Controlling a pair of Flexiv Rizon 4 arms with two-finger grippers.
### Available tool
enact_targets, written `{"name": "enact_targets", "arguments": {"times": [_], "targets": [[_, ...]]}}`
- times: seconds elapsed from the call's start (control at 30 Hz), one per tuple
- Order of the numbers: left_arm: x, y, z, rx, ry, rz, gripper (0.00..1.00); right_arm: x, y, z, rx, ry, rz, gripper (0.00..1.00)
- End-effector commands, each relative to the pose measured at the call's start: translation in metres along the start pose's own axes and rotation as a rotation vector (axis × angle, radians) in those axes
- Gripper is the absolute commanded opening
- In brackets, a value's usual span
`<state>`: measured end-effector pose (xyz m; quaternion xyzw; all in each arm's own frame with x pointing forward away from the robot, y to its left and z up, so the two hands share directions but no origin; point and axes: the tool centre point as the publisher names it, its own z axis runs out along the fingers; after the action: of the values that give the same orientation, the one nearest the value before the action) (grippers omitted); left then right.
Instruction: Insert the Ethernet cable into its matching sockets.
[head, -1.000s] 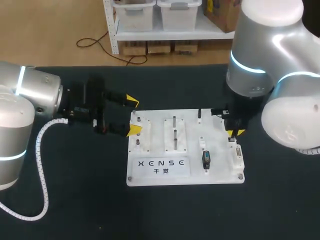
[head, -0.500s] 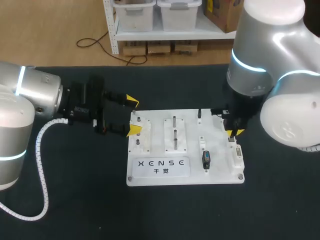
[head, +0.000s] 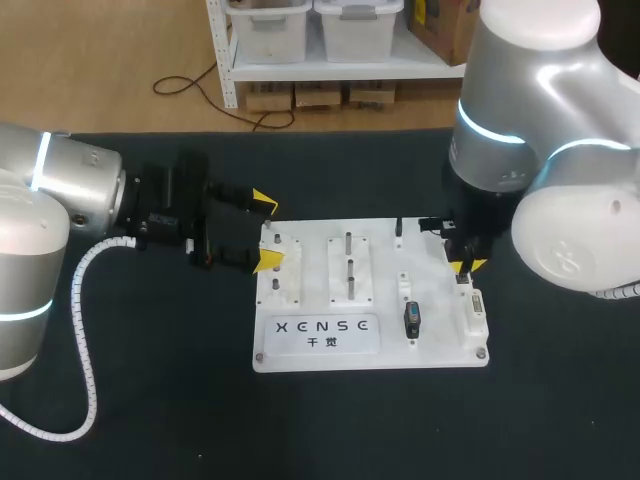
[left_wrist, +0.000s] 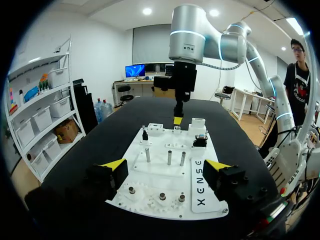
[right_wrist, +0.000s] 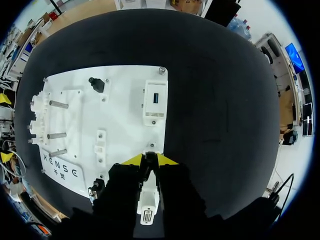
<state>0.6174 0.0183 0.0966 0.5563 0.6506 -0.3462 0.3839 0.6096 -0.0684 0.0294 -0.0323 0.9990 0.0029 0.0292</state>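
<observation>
A white task board (head: 440, 345) lies in the middle of the black table. My right gripper (head: 467, 266) hangs straight down over the board's right edge. Its yellow tips stand close together, shut on a small dark Ethernet plug (right_wrist: 148, 161) that is mostly hidden by the fingers. A white socket block (right_wrist: 148, 202) sits directly under the right gripper (right_wrist: 150, 160), and it shows on the board's right edge as a socket block (head: 476, 312). My left gripper (head: 266, 231) lies level at the board's left edge, open and empty. In the left wrist view the left gripper (left_wrist: 167, 165) faces the board (left_wrist: 160, 150).
The board carries upright metal pegs (head: 349, 265), a gear block (head: 274, 272) on its left, a black and blue connector (head: 412, 318), a small black plug (head: 399, 229) at the back, and a white block with a blue port (right_wrist: 154, 102). Black table surrounds the board.
The right arm's upper links have shifted slightly; its gripper stays over the socket block. The left arm has not moved.
</observation>
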Motion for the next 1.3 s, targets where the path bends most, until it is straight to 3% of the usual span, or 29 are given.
{"name": "enact_targets", "arguments": {"times": [0.03,0.63,0.9,1.1,1.13,1.17,1.3], "targets": [[0.002,-0.001,0.000,-0.004,-0.007,0.003,1.00,0.000,-0.001,0.006,-0.001,0.003,0.001,0.00],[0.002,-0.001,0.000,-0.004,-0.007,0.003,1.00,-0.003,0.000,0.026,0.013,0.029,-0.013,0.00],[0.002,-0.001,0.000,-0.004,-0.007,0.003,1.00,0.002,0.001,0.027,0.016,0.049,-0.005,0.00],[0.002,-0.001,0.000,-0.004,-0.007,0.003,1.00,0.000,0.001,0.014,0.011,0.016,-0.005,0.00],[0.002,-0.001,0.000,-0.004,-0.007,0.003,1.00,-0.001,0.002,0.010,0.005,0.009,-0.006,0.45],[0.002,-0.001,0.000,-0.004,-0.007,0.003,1.00,-0.002,0.001,0.007,0.006,0.005,-0.006,1.00],[0.002,-0.001,0.000,-0.004,-0.007,0.003,1.00,-0.003,0.001,0.003,0.012,-0.008,-0.023,1.00]]}}
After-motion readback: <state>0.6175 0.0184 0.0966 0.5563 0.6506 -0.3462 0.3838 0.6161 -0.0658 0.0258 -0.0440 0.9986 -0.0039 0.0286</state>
